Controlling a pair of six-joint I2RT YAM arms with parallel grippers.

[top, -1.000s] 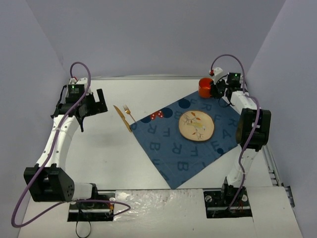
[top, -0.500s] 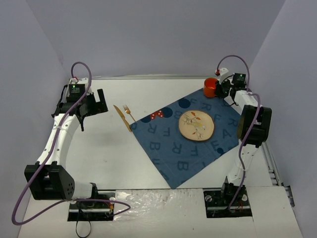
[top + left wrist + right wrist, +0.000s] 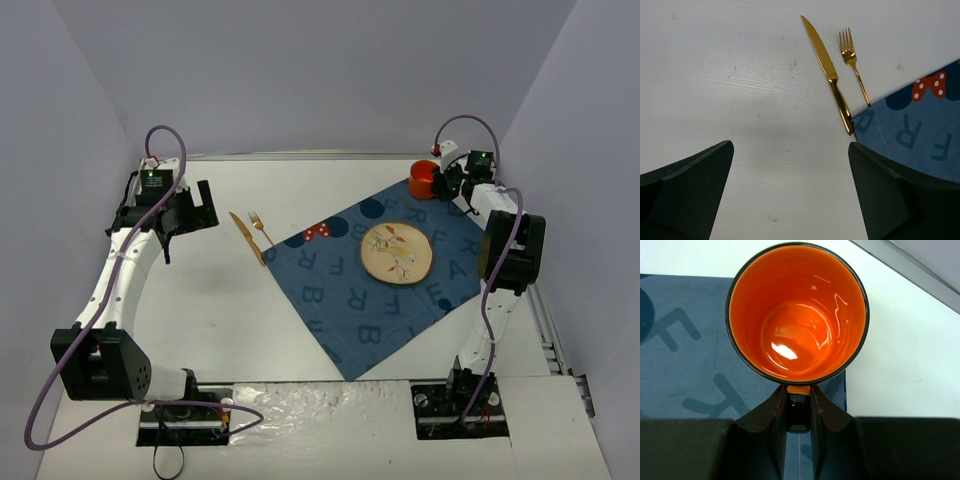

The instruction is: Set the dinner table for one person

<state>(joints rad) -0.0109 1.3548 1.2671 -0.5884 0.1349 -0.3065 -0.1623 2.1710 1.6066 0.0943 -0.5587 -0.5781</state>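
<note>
Your right gripper point(image 3: 799, 391), clenched on the handle of the orange cup point(image 3: 797, 315), has carried it off the bare dinner table point(image 3: 200, 290) to over the blue cloth point(image 3: 680, 365)'s far corner, likely ready to set down, while your left gripper point(image 3: 790, 150) hangs open above the knife point(image 3: 829, 75).

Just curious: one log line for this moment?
right gripper shut on glossy orange mug | left gripper open | gold knife, gold fork lying flat

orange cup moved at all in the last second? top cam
Yes. The orange cup, pinched by its handle in the right gripper, has shifted slightly right in the top view, measured against the plate, which has not moved.
</note>
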